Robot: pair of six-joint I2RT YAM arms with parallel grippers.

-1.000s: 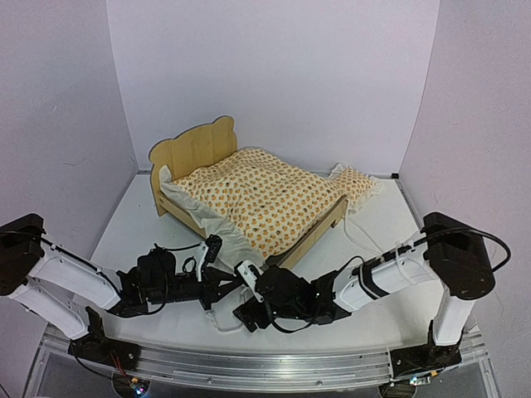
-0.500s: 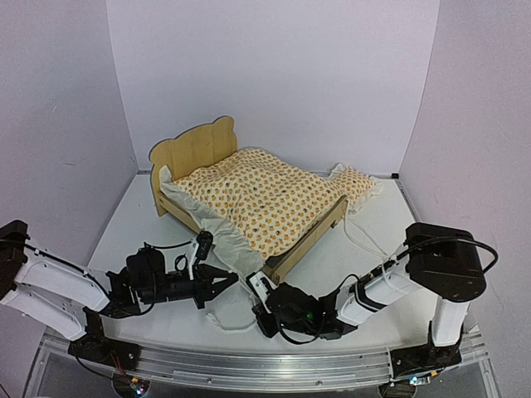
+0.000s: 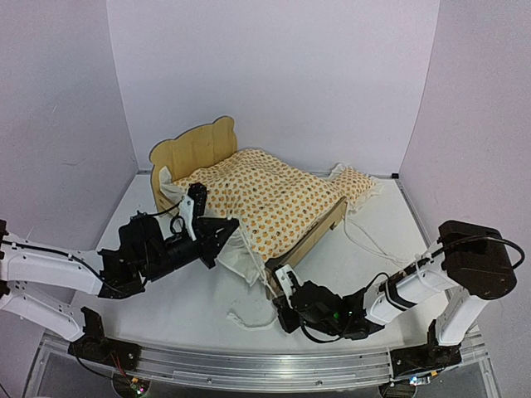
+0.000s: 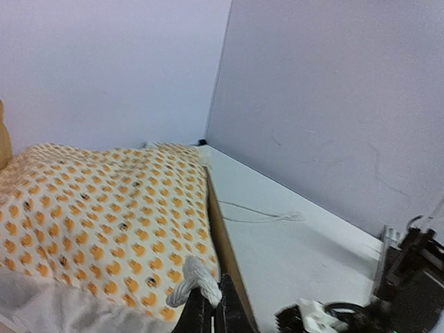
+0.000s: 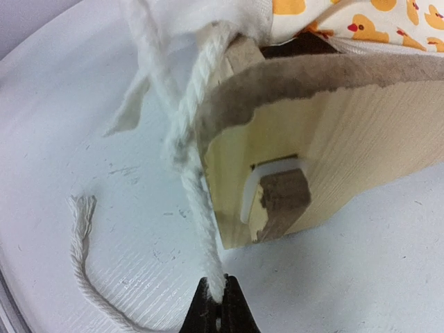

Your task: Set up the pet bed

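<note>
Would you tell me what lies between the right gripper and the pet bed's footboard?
In the right wrist view, a white cord pinched by the right gripper runs up to the corner of the pet bed.

I see pale lilac walls (image 3: 274,75) boxing in three sides of the white worktop (image 3: 182,307) — evenly lit — with an aluminium rail (image 3: 265,363) along its near edge.

We see our left fingers (image 4: 200,313) pinched on a knotted white cord (image 4: 195,283) at the orange-print bedding's (image 4: 104,215) near edge, beside the white table (image 4: 298,257).
</note>
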